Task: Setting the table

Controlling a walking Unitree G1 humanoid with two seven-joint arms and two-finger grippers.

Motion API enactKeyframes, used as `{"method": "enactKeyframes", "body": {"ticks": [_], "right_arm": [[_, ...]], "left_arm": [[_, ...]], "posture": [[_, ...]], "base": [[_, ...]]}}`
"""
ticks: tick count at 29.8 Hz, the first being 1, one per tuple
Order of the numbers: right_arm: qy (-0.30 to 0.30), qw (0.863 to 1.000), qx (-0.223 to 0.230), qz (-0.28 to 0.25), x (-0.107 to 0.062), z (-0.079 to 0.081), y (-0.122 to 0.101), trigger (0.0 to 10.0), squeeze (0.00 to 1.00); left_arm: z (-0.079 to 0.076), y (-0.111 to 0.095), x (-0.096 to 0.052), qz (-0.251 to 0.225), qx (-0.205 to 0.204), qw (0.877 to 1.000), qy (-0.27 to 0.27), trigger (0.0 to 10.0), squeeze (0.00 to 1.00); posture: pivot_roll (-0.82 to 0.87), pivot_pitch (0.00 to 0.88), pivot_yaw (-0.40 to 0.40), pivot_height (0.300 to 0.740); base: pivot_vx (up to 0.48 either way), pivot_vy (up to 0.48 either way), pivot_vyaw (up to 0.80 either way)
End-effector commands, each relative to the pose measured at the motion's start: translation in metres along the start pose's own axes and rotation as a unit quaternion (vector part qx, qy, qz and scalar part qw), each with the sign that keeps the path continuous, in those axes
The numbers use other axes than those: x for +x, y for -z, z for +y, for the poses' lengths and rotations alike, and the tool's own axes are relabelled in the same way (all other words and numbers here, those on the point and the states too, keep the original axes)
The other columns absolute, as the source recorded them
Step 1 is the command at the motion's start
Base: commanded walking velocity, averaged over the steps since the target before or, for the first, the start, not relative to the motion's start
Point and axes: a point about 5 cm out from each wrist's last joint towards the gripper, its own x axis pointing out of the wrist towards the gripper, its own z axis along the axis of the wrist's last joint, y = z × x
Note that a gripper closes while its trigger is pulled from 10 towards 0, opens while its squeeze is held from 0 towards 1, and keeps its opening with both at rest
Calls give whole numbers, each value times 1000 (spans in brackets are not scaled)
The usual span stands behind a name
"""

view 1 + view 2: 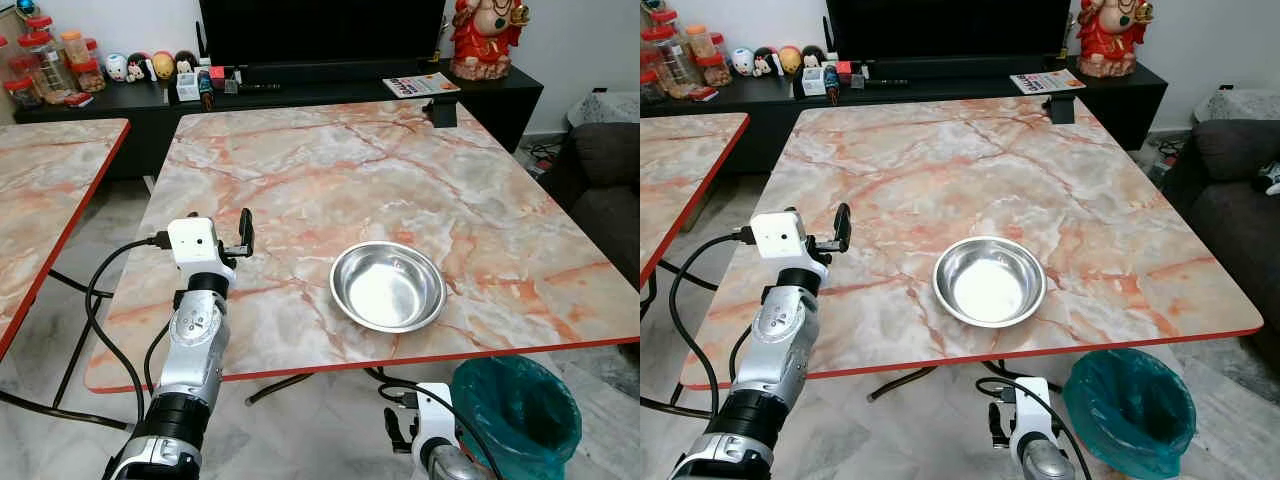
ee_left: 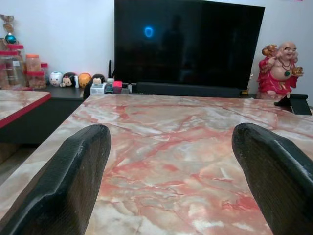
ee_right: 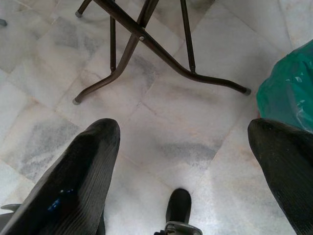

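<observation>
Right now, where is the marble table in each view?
Left eye: marble table centre, steel bowl near its front edge.
Right eye: same, centre.
Left wrist: its top ahead of the left gripper.
Right wrist: its dark legs on the floor.
Shared landmark: red statue beyond the far right corner.

Bowl point(image 1: 388, 286): shiny polished metal. Table point(image 1: 300, 170): glossy marble-look top w/ red edge. Bin liner point(image 1: 515, 412): crinkly teal plastic.

The bowl point(image 1: 388, 286) sits on the tabletop point(image 1: 330, 170) near its front edge, with the left tool point(image 1: 240, 238) to the bowl's left and the bin point(image 1: 516, 413) on the floor right of and before it.
</observation>
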Motion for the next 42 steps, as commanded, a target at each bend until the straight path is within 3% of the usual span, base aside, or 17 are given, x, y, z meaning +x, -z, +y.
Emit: {"method": "enactKeyframes", "body": {"ticks": [1,27,28,42], "right_arm": [[2,1000,3,-2,0,-1,-1,10000,0],[2,1000,3,-2,0,-1,-1,10000,0],[-3,1000,-4,-1,0,1,0,10000,0],[-6,1000,-5,0,0,1,1,10000,0]], "left_arm": [[1,1,-1,0,11,1000,1,10000,0],[1,1,-1,0,11,1000,1,10000,0],[0,4,-5,0,16,1000,1,10000,0],[-4,5,-10,-9,25,1000,7,10000,0]], "posture": [[45,0,69,736],[45,0,69,736],[54,0,0,736],[55,0,0,736]], "base": [[0,0,0],[0,0,0],[0,0,575],[0,64,245]]}}
